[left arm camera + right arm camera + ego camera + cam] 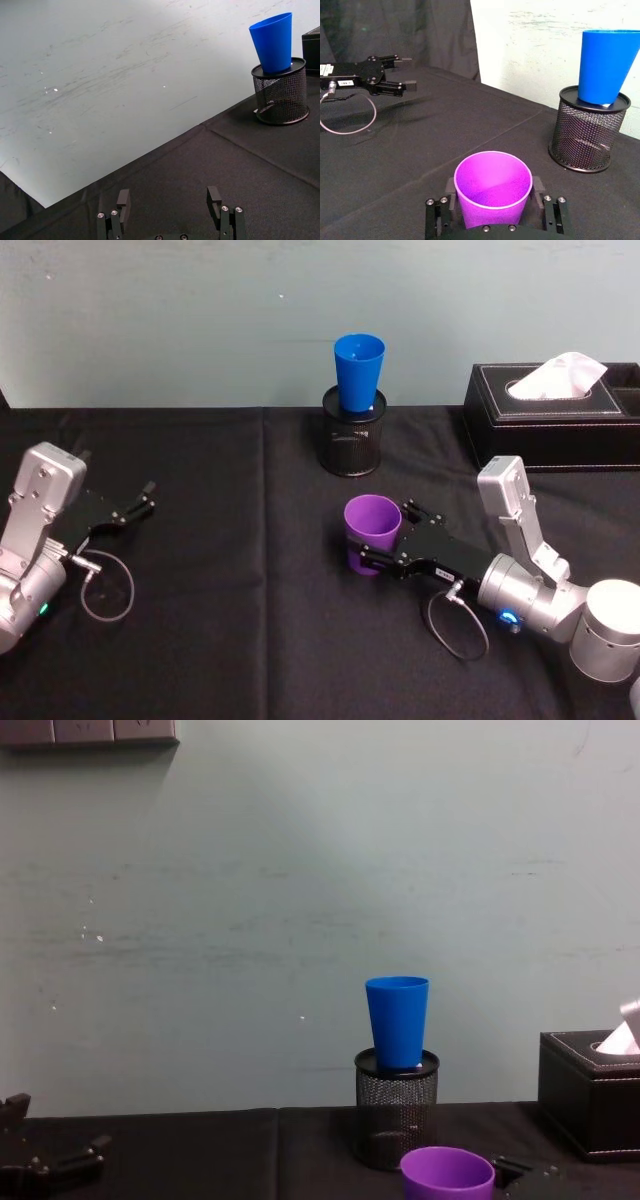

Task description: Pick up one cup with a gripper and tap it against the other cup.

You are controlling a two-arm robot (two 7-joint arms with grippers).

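The purple cup stands upright near the table's middle, and my right gripper is closing on it from the right. In the right wrist view the purple cup sits between the black fingers. The blue cup stands upright on top of a black mesh pen holder farther back, apart from the purple cup. The chest view has the blue cup above and behind the purple cup. My left gripper rests open at the far left with nothing in it.
A black tissue box stands at the back right, near the pen holder. Black cloth covers the table, and a pale wall runs close behind. A cable loop lies by the left arm.
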